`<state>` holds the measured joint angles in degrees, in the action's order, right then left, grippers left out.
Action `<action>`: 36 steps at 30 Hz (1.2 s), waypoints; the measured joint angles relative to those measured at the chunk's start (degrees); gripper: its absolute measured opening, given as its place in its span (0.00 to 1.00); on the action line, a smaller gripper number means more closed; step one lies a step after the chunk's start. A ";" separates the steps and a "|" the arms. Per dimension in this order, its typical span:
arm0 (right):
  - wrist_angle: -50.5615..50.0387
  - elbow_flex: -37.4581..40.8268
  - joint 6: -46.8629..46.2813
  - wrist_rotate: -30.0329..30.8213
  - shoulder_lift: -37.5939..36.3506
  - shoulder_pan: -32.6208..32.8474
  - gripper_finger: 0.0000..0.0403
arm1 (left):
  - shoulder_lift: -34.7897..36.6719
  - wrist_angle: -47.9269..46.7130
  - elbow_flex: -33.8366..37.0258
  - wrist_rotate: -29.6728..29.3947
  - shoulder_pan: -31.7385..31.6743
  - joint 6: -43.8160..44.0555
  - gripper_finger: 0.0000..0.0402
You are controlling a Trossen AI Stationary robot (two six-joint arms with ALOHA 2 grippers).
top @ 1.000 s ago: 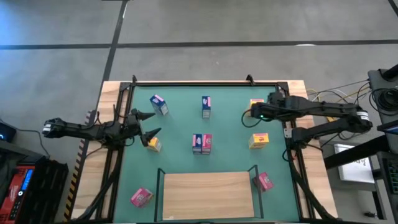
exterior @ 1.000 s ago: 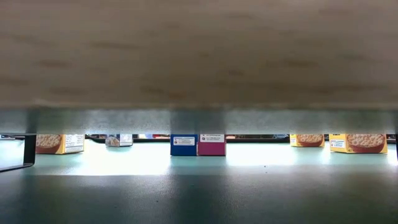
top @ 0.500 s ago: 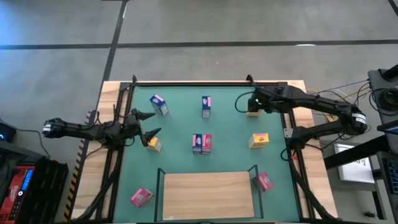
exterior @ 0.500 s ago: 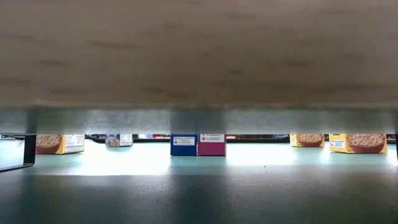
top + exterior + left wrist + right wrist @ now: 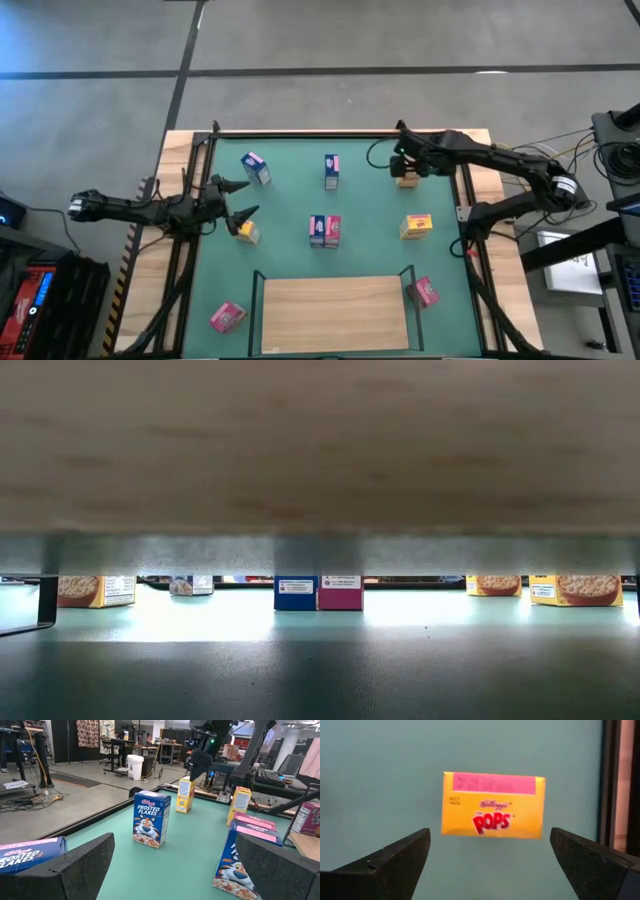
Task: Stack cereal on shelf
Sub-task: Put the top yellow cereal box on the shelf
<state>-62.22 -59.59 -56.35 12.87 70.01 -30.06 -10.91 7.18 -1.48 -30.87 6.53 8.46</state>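
green matting covers the bench (image 5: 480, 150); right tool (image 5: 400, 165) hangs spread over a yellow cereal box (image 5: 492, 805) at the far right; left tool (image 5: 243, 200) waits spread; shelf (image 5: 333, 315) sits near.

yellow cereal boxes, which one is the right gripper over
The yellow Pops box at the mat's far right corner stands upright beneath the open right gripper. The other yellow boxes sit elsewhere on the mat.

Both end effectors open: left (image 5: 237, 199), right (image 5: 400, 168).
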 joint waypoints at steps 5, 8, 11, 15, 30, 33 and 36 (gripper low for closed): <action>0.41 0.04 -0.02 0.00 1.07 -0.39 0.99 | 0.00 0.00 -0.01 0.01 0.01 0.00 0.99; 0.42 0.09 -0.03 0.06 2.23 -1.19 0.99 | -0.01 0.00 -0.01 0.01 0.00 -0.01 0.99; 0.94 0.09 -0.04 0.01 3.71 -2.14 0.99 | 0.00 0.00 0.00 0.01 0.01 -0.01 0.99; 2.49 0.09 1.24 -0.85 5.82 -3.37 0.99 | -0.01 0.00 0.01 0.02 0.02 0.01 0.99; 4.68 0.13 3.44 -2.66 10.03 -5.12 0.99 | 0.01 0.00 -0.01 0.02 0.00 0.00 0.99; 4.71 0.13 3.42 -2.80 9.16 -5.19 0.96 | -0.01 0.00 -0.01 0.02 0.02 -0.01 0.99; 4.75 0.13 3.34 -2.56 8.73 -5.23 0.90 | 0.00 0.00 -0.01 0.01 0.01 -0.01 0.99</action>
<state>-57.47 -59.46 -53.00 10.32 78.74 -35.29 -10.90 7.18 -1.50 -30.86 6.54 8.45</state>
